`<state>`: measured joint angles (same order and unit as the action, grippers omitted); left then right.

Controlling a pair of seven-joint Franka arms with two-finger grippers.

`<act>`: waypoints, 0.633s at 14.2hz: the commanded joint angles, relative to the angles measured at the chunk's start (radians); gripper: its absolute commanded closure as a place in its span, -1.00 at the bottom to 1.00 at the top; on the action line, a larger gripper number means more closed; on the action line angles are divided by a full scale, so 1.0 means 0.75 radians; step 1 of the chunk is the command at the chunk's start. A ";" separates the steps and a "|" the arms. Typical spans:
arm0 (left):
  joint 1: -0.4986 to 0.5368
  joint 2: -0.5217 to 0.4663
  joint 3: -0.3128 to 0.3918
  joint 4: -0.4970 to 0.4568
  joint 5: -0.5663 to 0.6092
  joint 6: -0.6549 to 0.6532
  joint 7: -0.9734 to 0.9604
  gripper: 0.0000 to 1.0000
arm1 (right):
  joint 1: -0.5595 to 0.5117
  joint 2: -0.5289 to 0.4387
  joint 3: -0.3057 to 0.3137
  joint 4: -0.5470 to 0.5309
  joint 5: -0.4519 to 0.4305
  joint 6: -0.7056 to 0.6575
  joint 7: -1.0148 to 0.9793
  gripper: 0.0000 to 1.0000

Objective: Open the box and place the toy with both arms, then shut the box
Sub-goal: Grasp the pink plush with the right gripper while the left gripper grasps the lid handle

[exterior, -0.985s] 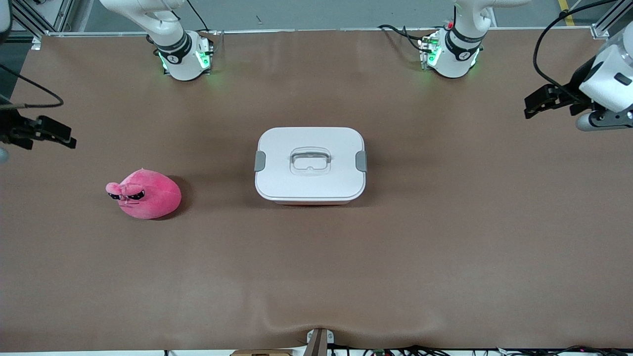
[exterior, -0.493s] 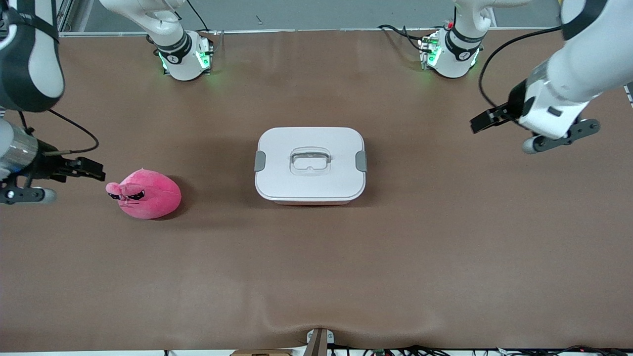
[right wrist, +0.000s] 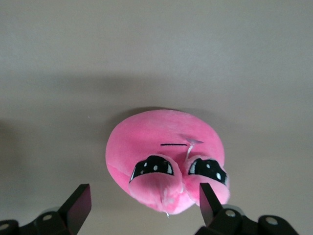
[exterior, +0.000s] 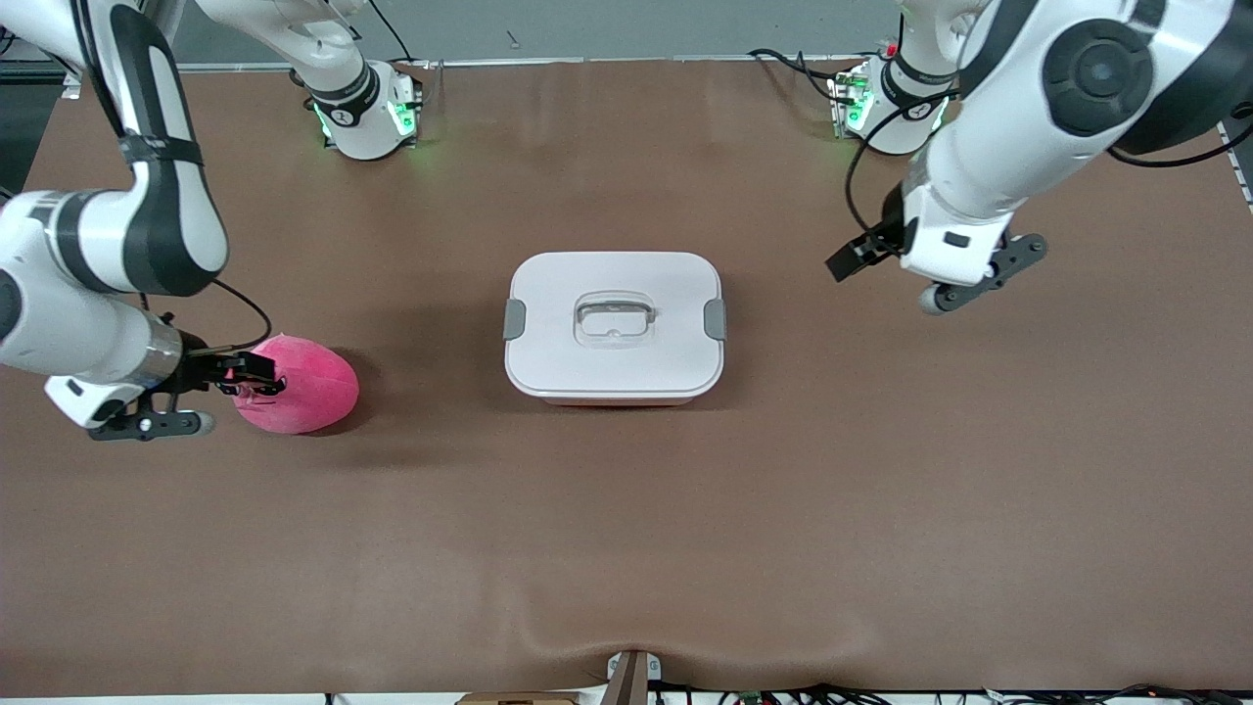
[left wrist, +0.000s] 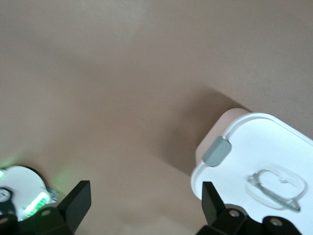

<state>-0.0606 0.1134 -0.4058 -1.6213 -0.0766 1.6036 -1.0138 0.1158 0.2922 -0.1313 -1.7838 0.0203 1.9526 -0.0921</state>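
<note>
Right pincer (exterior: 256, 375): hanging spread at the toy's (exterior: 303, 385) face, lower left, ready to pick.
Left pincer (exterior: 850, 260): gaping, upper right, nearing the box (exterior: 614, 328) clip (exterior: 716, 319).

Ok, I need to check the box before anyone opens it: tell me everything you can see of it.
The box is a rounded rectangular tub of smooth plastic, white lid on and shut, pale pink showing under the lid's rim. A grey clip sits at each short end, and a clear handle lies in a recess at the lid's middle. It stands flat mid-table, nothing touching it.
</note>
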 commanded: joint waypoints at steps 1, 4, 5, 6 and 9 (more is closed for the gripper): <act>0.007 -0.018 -0.083 -0.078 0.000 0.097 -0.190 -1.00 | 0.003 -0.036 -0.007 -0.098 0.014 0.039 -0.022 -0.84; 0.005 -0.016 -0.160 -0.135 0.000 0.232 -0.427 -1.00 | -0.003 -0.044 -0.009 -0.105 0.014 0.031 -0.108 -0.72; 0.003 -0.014 -0.189 -0.145 0.002 0.283 -0.531 -1.00 | -0.011 -0.038 -0.009 -0.105 0.014 0.043 -0.159 -0.50; -0.007 0.004 -0.207 -0.143 0.002 0.316 -0.615 -1.00 | -0.017 -0.034 -0.009 -0.111 0.014 0.057 -0.168 -0.42; -0.103 0.065 -0.212 -0.125 0.081 0.379 -0.844 -1.00 | -0.015 -0.040 -0.009 -0.115 0.014 0.047 -0.170 0.18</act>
<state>-0.1016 0.1319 -0.5613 -1.7226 -0.0658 1.8538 -1.5447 0.1123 0.2916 -0.1422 -1.8411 0.0203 1.9786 -0.1964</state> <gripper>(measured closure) 0.000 0.419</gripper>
